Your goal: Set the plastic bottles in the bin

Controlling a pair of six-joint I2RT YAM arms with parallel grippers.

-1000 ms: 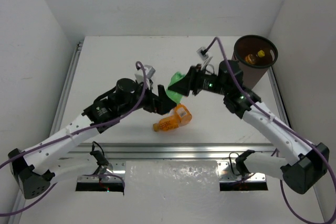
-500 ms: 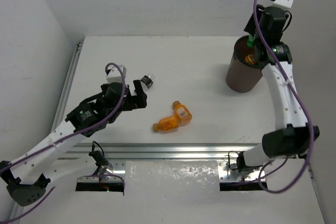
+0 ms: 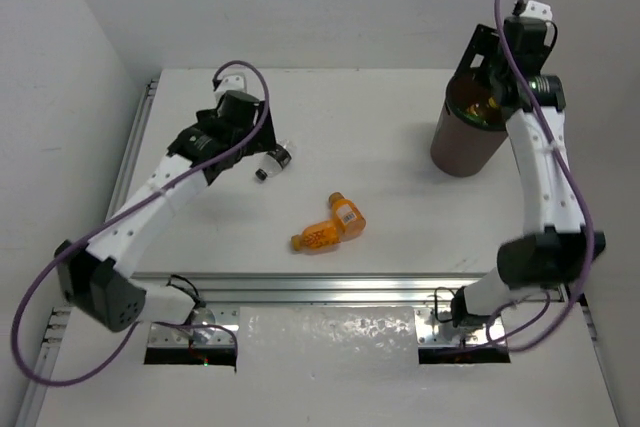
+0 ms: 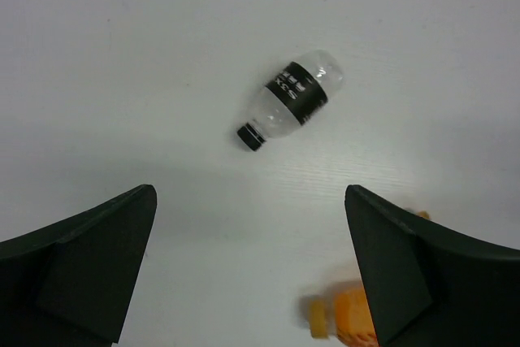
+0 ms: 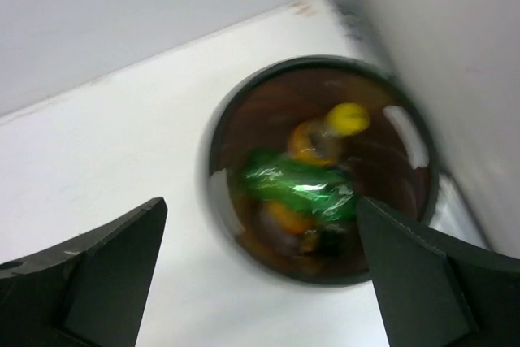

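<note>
Over the dark-brown bin (image 3: 460,147) hangs my right gripper (image 3: 488,82), open and empty. The right wrist view looks down between its jaws (image 5: 262,201) into the bin (image 5: 213,148), where a blurred green bottle (image 5: 301,188) lies on orange bottles, one with a yellow cap (image 5: 348,118). My left gripper (image 3: 245,132) stands open above the table, left of a clear bottle (image 3: 272,161) with a black label and cap. That clear bottle (image 4: 292,97) lies ahead of the open left jaws (image 4: 249,193). Two orange bottles (image 3: 330,226) lie side by side mid-table; one orange bottle (image 4: 349,324) shows at the left wrist view's bottom edge.
White walls close in the table on the left, back and right; the bin stands in the far right corner against the right wall. A metal rail (image 3: 320,285) runs along the near edge, above both arm bases.
My right gripper has opened over the bin and the green bottle has dropped from it into the bin. My left arm has swung back to the left, away from the clear bottle.
</note>
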